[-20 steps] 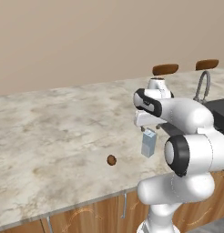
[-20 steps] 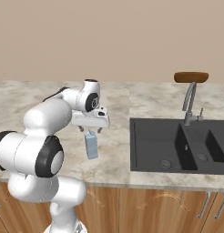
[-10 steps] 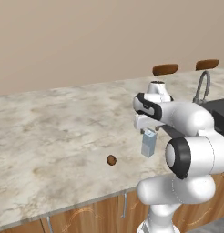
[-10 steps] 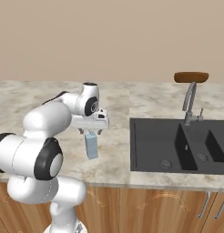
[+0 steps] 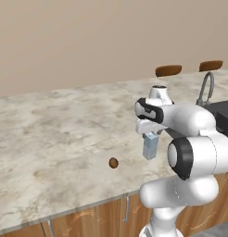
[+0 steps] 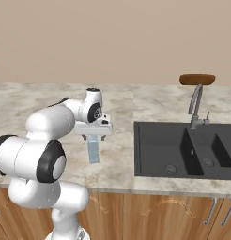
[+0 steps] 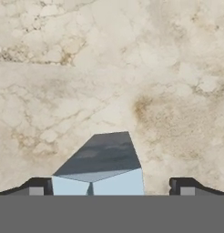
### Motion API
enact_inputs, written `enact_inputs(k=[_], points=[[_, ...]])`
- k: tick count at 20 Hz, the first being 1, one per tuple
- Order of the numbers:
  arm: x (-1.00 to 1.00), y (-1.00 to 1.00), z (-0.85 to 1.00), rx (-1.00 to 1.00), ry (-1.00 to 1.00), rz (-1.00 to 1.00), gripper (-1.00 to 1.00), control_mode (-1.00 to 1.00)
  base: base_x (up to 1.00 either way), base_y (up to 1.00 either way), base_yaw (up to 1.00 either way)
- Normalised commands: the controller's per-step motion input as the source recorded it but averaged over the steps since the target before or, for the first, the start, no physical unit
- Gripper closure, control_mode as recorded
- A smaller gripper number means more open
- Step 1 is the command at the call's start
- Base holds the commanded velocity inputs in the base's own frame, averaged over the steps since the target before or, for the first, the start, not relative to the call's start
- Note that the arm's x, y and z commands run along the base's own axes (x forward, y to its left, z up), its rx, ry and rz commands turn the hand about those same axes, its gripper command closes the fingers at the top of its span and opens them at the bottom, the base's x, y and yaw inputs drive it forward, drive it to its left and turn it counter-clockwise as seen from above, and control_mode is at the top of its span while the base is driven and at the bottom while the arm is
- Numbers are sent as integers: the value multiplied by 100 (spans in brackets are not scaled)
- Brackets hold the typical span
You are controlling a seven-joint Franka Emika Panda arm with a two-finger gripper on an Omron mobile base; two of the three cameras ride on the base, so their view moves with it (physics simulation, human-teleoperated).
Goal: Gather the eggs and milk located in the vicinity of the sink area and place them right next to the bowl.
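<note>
Milk (image 5: 150,146) between egg (image 5: 113,162) and sink (image 6: 183,150)

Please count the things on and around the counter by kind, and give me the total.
Egg: 1
Milk carton: 1
Sink: 1
Faucet: 1
Stool seats: 2
Total: 6
</note>
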Motion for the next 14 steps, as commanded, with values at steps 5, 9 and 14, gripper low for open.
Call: enact_inputs(k=[5, 9, 14], points=[[0, 0, 0, 0, 0, 0, -100, -100, 0, 0, 0], [0, 0, -2, 0, 0, 0, -100, -100, 0, 0, 0], [0, 0, -12, 0, 1, 0, 100, -100, 0, 0, 0]])
